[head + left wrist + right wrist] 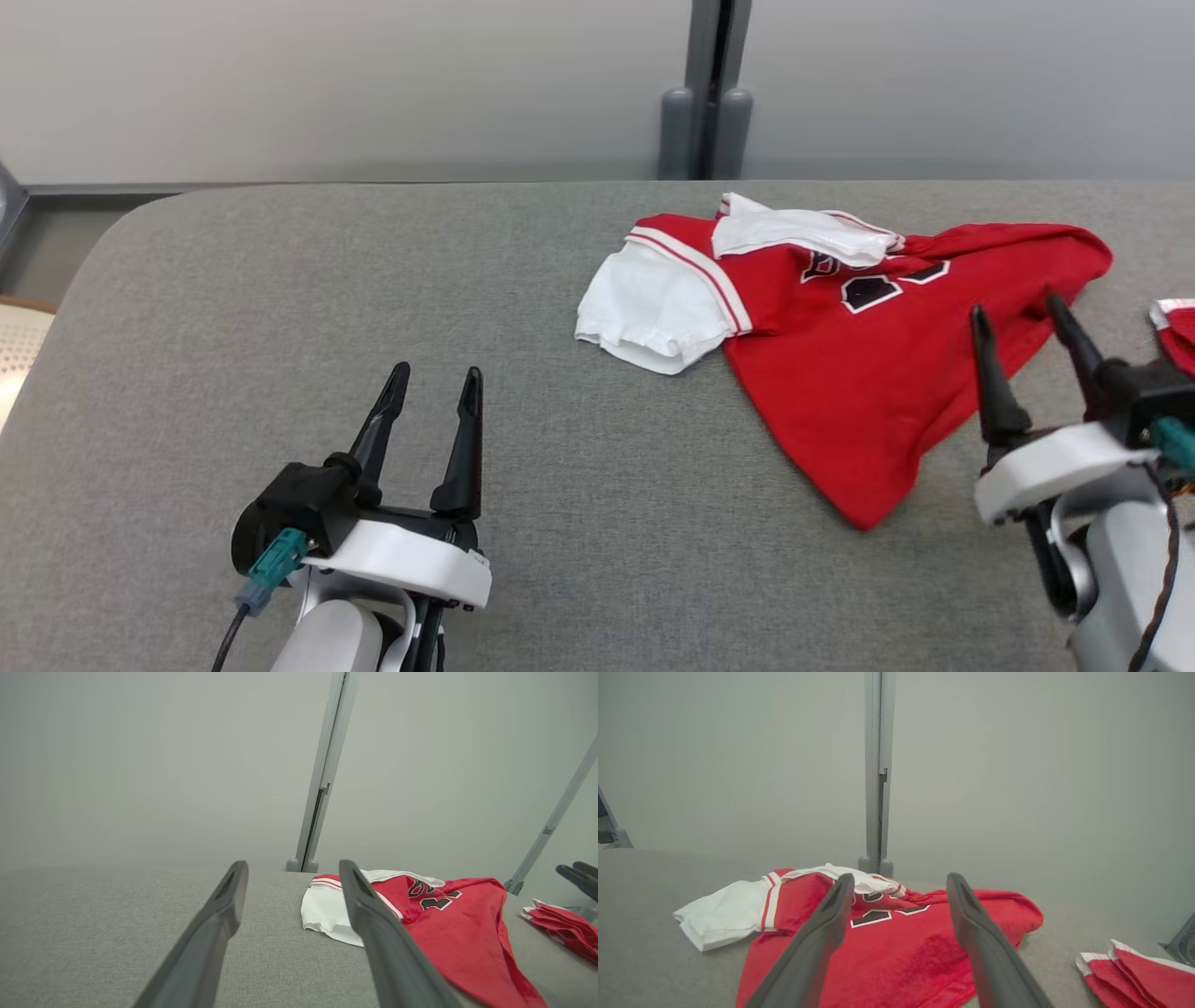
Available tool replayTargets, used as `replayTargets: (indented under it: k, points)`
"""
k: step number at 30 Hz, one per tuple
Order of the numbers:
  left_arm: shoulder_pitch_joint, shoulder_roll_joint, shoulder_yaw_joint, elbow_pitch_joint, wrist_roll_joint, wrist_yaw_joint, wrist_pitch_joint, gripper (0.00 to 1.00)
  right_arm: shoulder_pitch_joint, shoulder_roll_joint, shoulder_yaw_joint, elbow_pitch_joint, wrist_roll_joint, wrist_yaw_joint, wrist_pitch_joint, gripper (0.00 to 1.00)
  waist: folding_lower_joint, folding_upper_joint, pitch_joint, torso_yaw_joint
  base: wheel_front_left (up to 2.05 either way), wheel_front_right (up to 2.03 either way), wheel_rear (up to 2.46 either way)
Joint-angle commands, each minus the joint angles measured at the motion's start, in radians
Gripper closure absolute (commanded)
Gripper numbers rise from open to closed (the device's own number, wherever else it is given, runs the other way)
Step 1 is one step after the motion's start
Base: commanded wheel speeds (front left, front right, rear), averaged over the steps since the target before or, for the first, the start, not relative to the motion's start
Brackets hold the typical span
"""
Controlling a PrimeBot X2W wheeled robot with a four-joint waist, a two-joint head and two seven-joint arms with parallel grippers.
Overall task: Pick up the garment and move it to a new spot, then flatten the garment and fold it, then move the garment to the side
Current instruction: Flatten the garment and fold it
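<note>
The garment (pixel 840 327) is a red jersey with white sleeves and black lettering, lying crumpled on the grey table (pixel 373 280) right of centre. It also appears in the left wrist view (pixel 458 933) and the right wrist view (pixel 896 947). My right gripper (pixel 1019 310) hovers open over the garment's right hem, with nothing between its fingers. My left gripper (pixel 436 373) stands open at the lower left, well apart from the cloth. In each wrist view the fingers (pixel 224 914) (pixel 971 919) are spread with nothing held.
A second red-and-white folded cloth (pixel 1176 327) lies at the table's right edge, seen too as a folded cloth (pixel 1139 970) in the right wrist view. A grey post (pixel 705 93) stands behind the table against the pale wall. The table's left corner is rounded.
</note>
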Motion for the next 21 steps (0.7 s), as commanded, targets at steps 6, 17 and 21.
replayTargets:
  k: [6,17,21]
  points:
    - [0.029,0.004,0.03,-0.004,0.009,-0.008,0.0,0.0,0.207,0.086,0.007,-0.16,0.022,0.0,0.0,0.0,0.0,0.0,-0.027,-0.071,0.0,0.0,0.0]
    - [0.016,0.005,0.034,0.008,0.023,-0.025,0.0,0.0,0.4,0.171,0.035,-0.264,0.041,0.0,0.055,0.0,0.0,0.0,-0.007,-0.093,0.0,0.0,0.0]
    - [0.014,0.005,0.019,0.013,0.023,-0.024,0.0,0.0,0.4,0.18,0.04,-0.254,0.087,0.0,0.085,0.0,0.0,0.0,0.004,-0.076,0.0,0.0,0.0]
